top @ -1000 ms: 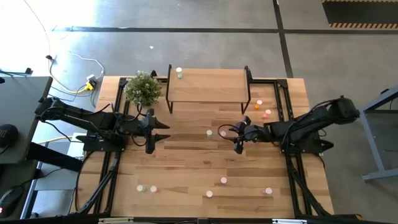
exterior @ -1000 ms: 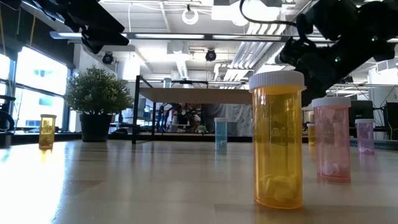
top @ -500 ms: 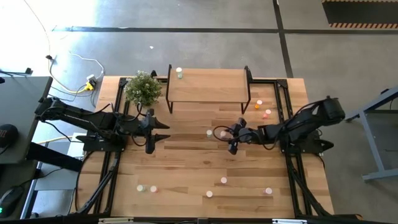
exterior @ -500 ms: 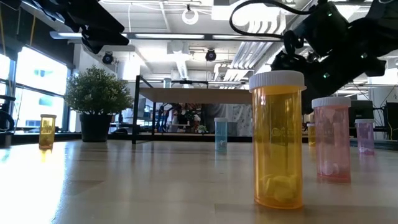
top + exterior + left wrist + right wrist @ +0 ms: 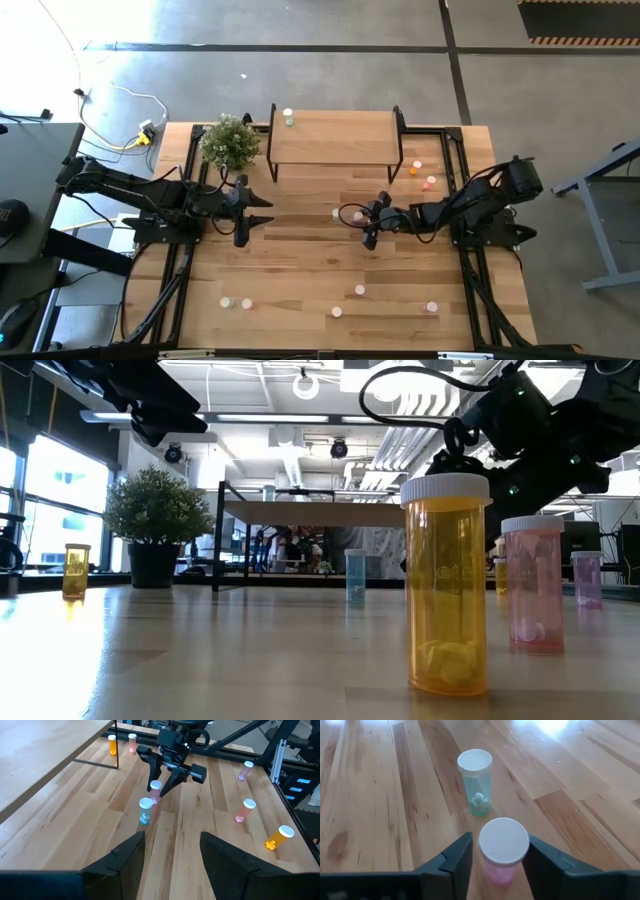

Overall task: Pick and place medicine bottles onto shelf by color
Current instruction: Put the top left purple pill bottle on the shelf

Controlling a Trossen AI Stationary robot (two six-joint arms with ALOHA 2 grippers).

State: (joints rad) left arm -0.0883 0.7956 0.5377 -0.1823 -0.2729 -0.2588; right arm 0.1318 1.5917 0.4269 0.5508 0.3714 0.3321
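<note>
Pink bottle between right hand's fingers.

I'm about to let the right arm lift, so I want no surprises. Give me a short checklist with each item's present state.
1. Pink bottle between the right gripper fingers: ok.
2. Fingers firmly shut on it: cannot tell; narrow gaps show on both sides of the cap.
3. Pink bottle upright: ok.
4. Green bottle apart from the fingers: ok, standing just beyond them.
5. Shelf top has free room: ok, one bottle at its far left corner.
6. Left gripper out of the way: ok, open and waiting near the plant.
</note>
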